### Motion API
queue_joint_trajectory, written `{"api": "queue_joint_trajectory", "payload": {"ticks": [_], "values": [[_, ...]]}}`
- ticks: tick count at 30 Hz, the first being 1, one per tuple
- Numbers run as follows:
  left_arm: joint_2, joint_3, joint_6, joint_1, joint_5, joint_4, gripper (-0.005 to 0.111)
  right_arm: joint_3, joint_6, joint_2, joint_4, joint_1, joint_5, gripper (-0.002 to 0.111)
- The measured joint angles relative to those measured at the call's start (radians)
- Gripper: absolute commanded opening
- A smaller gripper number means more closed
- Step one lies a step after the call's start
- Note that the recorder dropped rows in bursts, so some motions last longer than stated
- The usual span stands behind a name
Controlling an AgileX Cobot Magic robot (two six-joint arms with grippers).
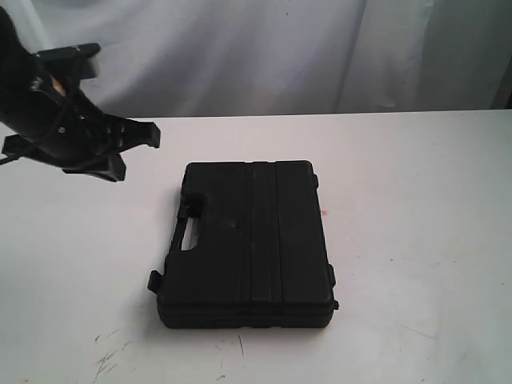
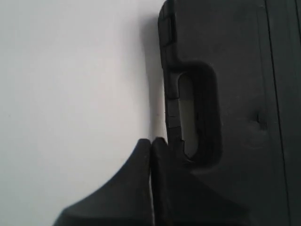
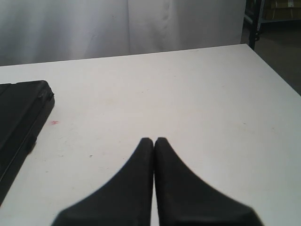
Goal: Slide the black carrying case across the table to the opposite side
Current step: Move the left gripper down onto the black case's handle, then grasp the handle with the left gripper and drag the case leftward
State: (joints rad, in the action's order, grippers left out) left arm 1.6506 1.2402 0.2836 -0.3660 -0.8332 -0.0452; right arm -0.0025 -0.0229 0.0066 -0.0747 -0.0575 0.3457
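Observation:
The black carrying case [image 1: 250,244] lies flat and closed near the middle of the white table [image 1: 416,184], its handle cut-out [image 1: 190,234] facing left. My left gripper [image 1: 120,152] hovers above the table just left of the case's far corner. In the left wrist view its fingers [image 2: 151,141] are pressed together, empty, with the case's handle edge [image 2: 195,113] right beside them. My right gripper [image 3: 154,140] is shut on nothing over bare table, with the case's corner [image 3: 21,117] off to one side. The right arm is outside the exterior view.
A tiny pink spot [image 1: 324,213] marks the table just right of the case. Dark scuff marks [image 1: 112,356] sit near the front left edge. A white curtain [image 1: 264,56] hangs behind the table. The table's far right corner [image 3: 244,47] drops off to a dark floor.

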Motion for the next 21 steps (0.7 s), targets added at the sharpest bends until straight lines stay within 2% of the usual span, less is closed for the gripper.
{"api": "queue_joint_trajectory", "payload": {"ticks": [2, 5, 7, 15, 21], "values": [[0.070, 0.037, 0.014, -0.022, -0.002, 0.004, 0.012, 0.000, 0.000, 0.000, 0.000, 0.000, 0.000, 0.000], [0.147, 0.080, 0.020, -0.043, -0.006, 0.004, 0.034, 0.000, 0.000, 0.000, 0.000, 0.000, 0.000, 0.000], [0.192, 0.095, 0.020, -0.051, -0.006, -0.002, 0.041, 0.000, 0.000, 0.000, 0.000, 0.000, 0.000, 0.000], [0.299, 0.100, 0.020, -0.052, -0.004, -0.044, 0.044, 0.000, 0.000, 0.000, 0.000, 0.000, 0.000, 0.000], [0.347, 0.102, -0.023, -0.052, -0.002, -0.144, 0.044, 0.000, 0.000, 0.000, 0.000, 0.000, 0.000, 0.000]]}}
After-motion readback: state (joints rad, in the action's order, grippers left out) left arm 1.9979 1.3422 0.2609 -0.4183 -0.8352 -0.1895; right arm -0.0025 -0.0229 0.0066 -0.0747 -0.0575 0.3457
